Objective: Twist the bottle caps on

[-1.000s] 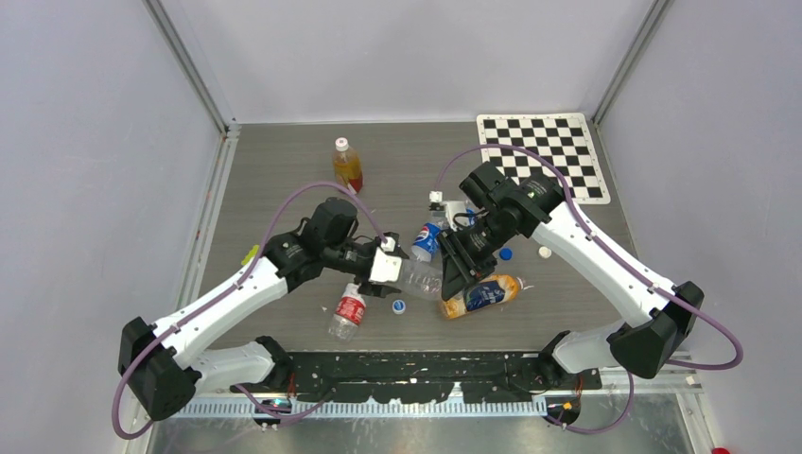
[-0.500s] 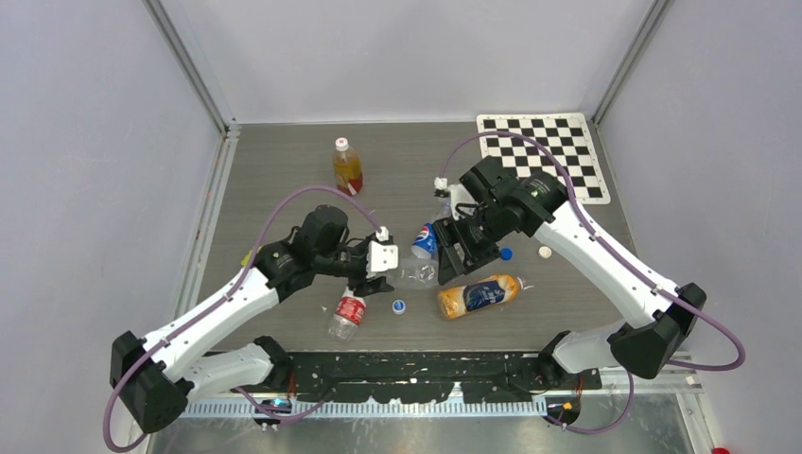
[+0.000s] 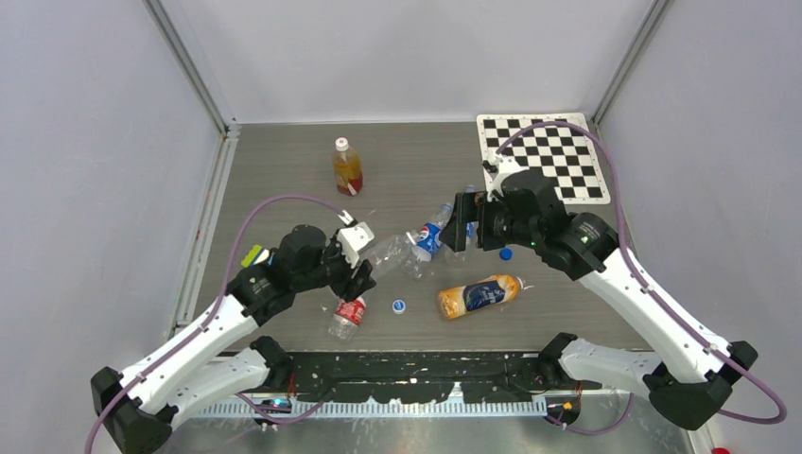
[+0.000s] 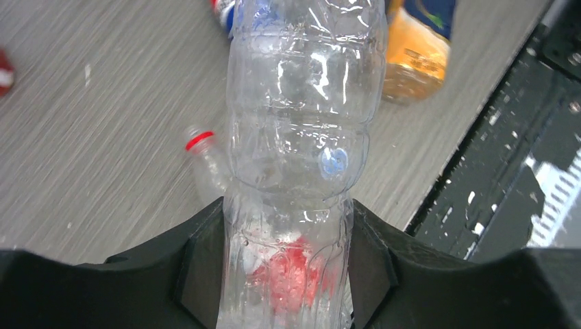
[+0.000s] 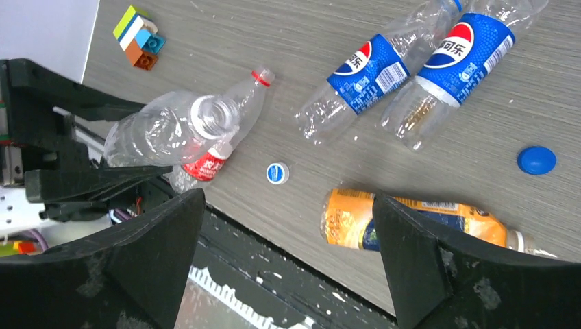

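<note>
Since the earlier frame the right gripper (image 3: 461,222) has been pulled back from the clear bottle (image 3: 388,253) toward the far side of the desk (image 3: 284,161), and its jaws are now spread wide with nothing between them. The left arm has been drawn back toward its own side with the bottle carried along. The left gripper (image 4: 284,236) is clamped around the bottle's lower body, the bottle is held off the desk, and its open, uncapped mouth is pointed toward the right gripper. No cap is held by either gripper. A blue cap (image 5: 536,160) is lying on the desk just beside the right arm, near two blue-labelled bottles (image 5: 411,62) that are lying side by side. A blue-and-white cap (image 5: 277,173) is lying flat nearer the front edge, between a red-labelled bottle (image 3: 348,314) and an orange bottle (image 3: 478,295), both on their sides. A bottle of amber liquid (image 3: 347,165) is standing upright, capped, well apart at the far left. A checkerboard (image 3: 547,153) is laid at the far right corner. Coloured toy blocks (image 5: 139,35) are seen by the left arm.
</note>
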{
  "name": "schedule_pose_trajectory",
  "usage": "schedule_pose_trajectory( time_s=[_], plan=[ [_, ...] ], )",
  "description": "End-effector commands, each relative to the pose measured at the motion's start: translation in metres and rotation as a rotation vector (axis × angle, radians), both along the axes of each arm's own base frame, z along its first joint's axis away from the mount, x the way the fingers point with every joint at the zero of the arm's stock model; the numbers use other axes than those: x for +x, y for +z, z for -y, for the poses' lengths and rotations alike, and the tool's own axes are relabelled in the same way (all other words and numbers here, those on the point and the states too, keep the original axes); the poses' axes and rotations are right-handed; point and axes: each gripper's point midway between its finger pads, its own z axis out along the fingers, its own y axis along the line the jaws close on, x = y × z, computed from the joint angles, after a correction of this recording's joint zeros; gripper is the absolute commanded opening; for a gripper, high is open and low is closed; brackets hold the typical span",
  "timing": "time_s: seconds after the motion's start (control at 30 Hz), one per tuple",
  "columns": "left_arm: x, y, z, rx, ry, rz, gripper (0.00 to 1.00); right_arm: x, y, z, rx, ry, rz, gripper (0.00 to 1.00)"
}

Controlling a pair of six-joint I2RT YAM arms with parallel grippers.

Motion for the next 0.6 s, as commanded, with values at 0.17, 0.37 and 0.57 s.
schedule_pose_trajectory(
  time_s=[0.17, 0.37, 0.57],
  plan=[
    [0.022, 0.03, -0.053, -0.111, 0.445, 0.048, 0.25, 0.015, -0.054, -0.038, -0.132, -0.061, -0.043, 0.94],
    [0.02, 0.058, -0.093, -0.241, 0.602, 0.204, 0.17, 0.003, -0.096, -0.072, -0.243, -0.03, -0.08, 0.92],
    [0.012, 0.08, -0.119, -0.388, 0.667, 0.347, 0.15, -0.011, -0.138, -0.107, -0.372, 0.014, -0.091, 0.84]
  ],
)
